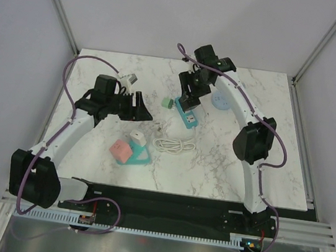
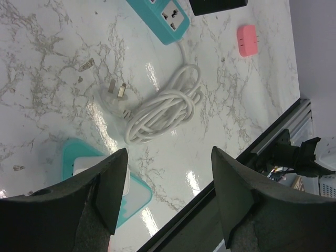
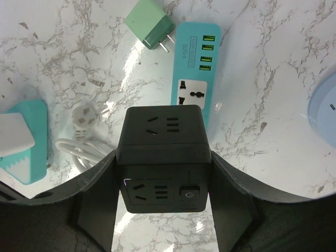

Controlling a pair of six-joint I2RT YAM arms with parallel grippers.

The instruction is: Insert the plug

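A power symbol marks the black socket cube's (image 3: 163, 157) button (image 3: 190, 193); the teal power strip's (image 3: 195, 68) small print is illegible.

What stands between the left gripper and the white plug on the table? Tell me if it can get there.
Probably yes. The left gripper is open and empty; the white plug lies bare on the marble ahead of it, its coiled cable off to one side, nothing between them.

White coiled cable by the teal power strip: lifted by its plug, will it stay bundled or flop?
Probably floppy: the white cable lies in loose loops, so they would likely unravel and trail. It looks light, yet its far end runs into the teal power strip, which may drag along.
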